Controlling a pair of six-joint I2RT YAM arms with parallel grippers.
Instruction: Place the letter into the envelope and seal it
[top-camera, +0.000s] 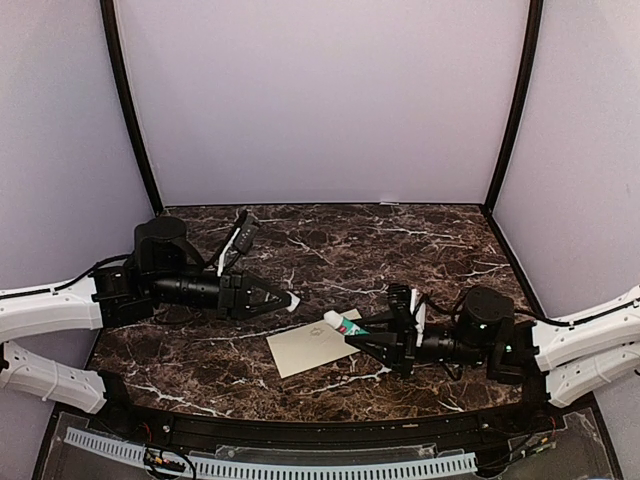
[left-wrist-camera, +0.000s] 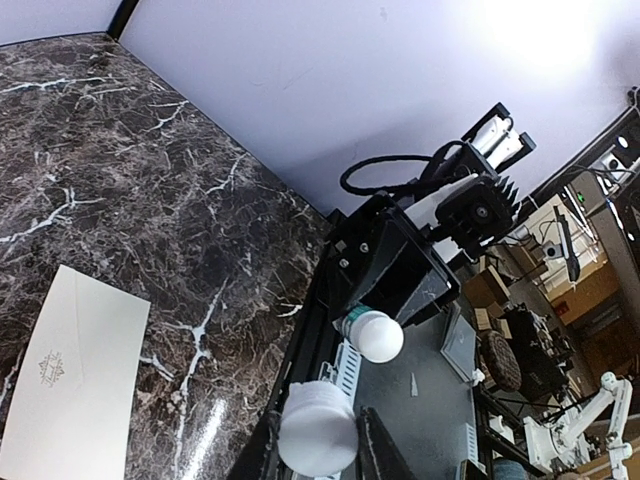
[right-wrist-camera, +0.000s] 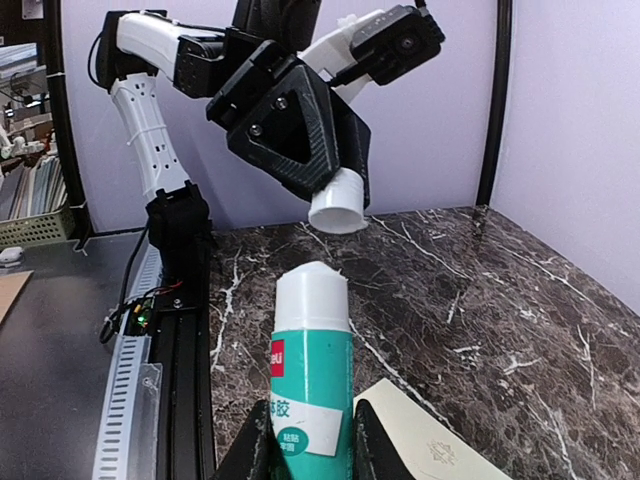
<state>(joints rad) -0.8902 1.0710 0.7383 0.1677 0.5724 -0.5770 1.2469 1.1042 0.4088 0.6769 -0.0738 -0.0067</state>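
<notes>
The cream envelope (top-camera: 312, 347) lies flat on the dark marble table, its small emblem facing up; it also shows in the left wrist view (left-wrist-camera: 70, 380) and the right wrist view (right-wrist-camera: 430, 445). The letter is not visible in any view. My right gripper (top-camera: 362, 335) is shut on a green-and-white glue stick (right-wrist-camera: 312, 370) with its top uncapped, held well above the table. My left gripper (top-camera: 283, 298) is shut on the white cap (left-wrist-camera: 318, 430), a short way left of the glue stick tip (top-camera: 338, 321). The cap also shows in the right wrist view (right-wrist-camera: 338, 205).
A black rail (top-camera: 300, 425) and a white slotted cable duct (top-camera: 260, 465) run along the table's near edge. Purple walls with black corner posts (top-camera: 130, 110) close the back and sides. Shelves and boxes (left-wrist-camera: 560, 330) stand beyond the table.
</notes>
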